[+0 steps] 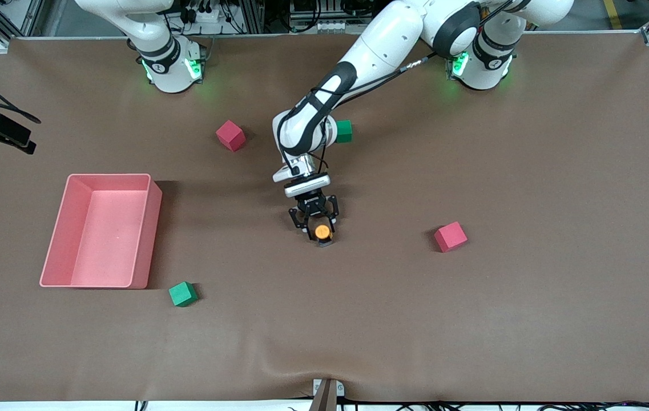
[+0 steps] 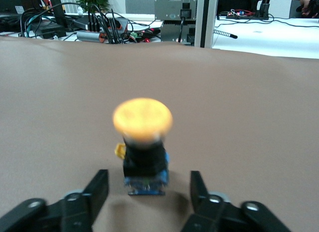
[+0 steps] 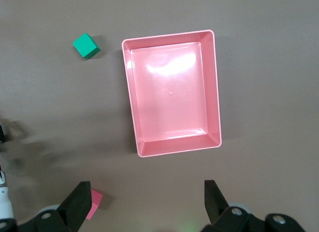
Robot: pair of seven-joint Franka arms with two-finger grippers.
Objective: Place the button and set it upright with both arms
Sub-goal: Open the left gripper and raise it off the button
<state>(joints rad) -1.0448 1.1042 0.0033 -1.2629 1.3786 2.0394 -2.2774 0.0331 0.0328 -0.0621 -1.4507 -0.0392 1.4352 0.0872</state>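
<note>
- Button (image 2: 143, 142) is standing upright on the table, well apart from the pink tray (image 1: 150, 188), toward the left arm's end.
- My left gripper (image 2: 144, 197) is sitting low around it, fingers apart and touching nothing, so it can stand free.
- My right gripper (image 3: 144, 202) is waiting wide open and empty over the tray.

A pink rectangular bin (image 1: 101, 231) sits on the brown counter (image 1: 529, 314) toward the right arm's end, open side up and holding nothing. Just beside its corner nearest the front camera lies a green cube (image 1: 182, 294). A red cube (image 1: 230, 135) rests farther from that camera, near the middle of the counter, and a second green cube (image 1: 344, 131) lies beside it toward the left arm's end, partly hidden. Another red cube (image 1: 450, 236) sits well apart from these, toward the left arm's end.
</note>
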